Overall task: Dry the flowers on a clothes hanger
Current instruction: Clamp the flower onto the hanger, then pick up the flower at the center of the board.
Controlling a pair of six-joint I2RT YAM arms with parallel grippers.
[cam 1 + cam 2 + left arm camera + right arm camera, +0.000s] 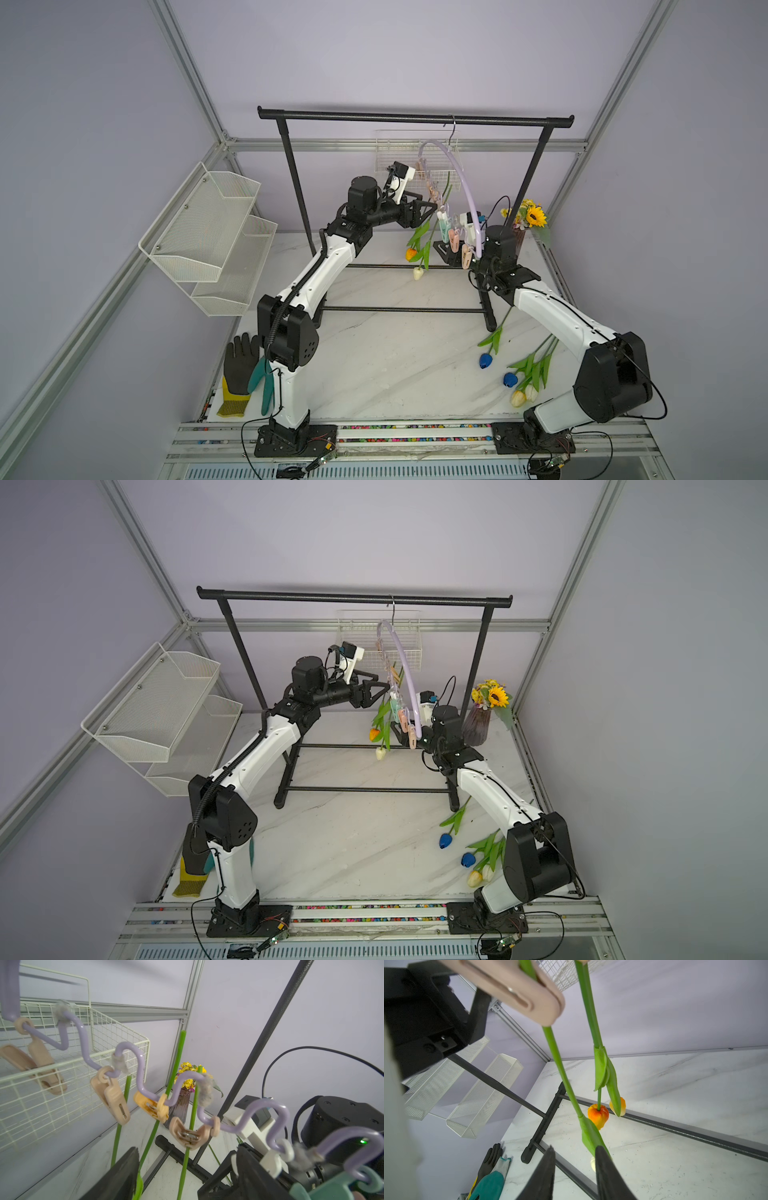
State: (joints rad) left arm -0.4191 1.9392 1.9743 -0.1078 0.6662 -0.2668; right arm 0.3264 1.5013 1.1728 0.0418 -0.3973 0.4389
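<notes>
Nearest you, a pair of work gloves (242, 365), one black and yellow, one teal, lies at the front left corner of the marble table (386, 374), by your left arm's base. Front right, loose flowers (533, 369) lie flat on the tabletop beside your right arm, showing two blue heads and two cream ones.

Your left arm climbs from its base, bends at the elbow and slants up and away toward the middle of the rack. The wrist is level, and the left gripper (432, 209) points across at the row of clothespins (452, 241). Its fingers are spread wide, and in the wrist view green stems hang in the gap between them.

Your right arm folds hard at its big black elbow and reaches back low. The right gripper (575, 1149) points toward the left arm, by the hanger's lower end. Its fingers stand apart, with tabletop showing between them. One hanging leaf passes just behind one fingertip.

Between the two grippers, three tulips (598, 1114) hang head-down, two orange-yellow and one cream-white. A pink pin (517, 991) is clamped on one stem. The pins ride the wavy bar of the lilac clothes hanger (468, 197), whose metal hook sits on the top bar of the black garment rack (415, 117).

Further back, on the right arm's side, a dark ribbed vase (477, 727) holds a sunflower bouquet (534, 216). A white wire basket (399, 160) hangs on the back wall, and a two-tier mesh shelf (208, 237) on the left wall.
</notes>
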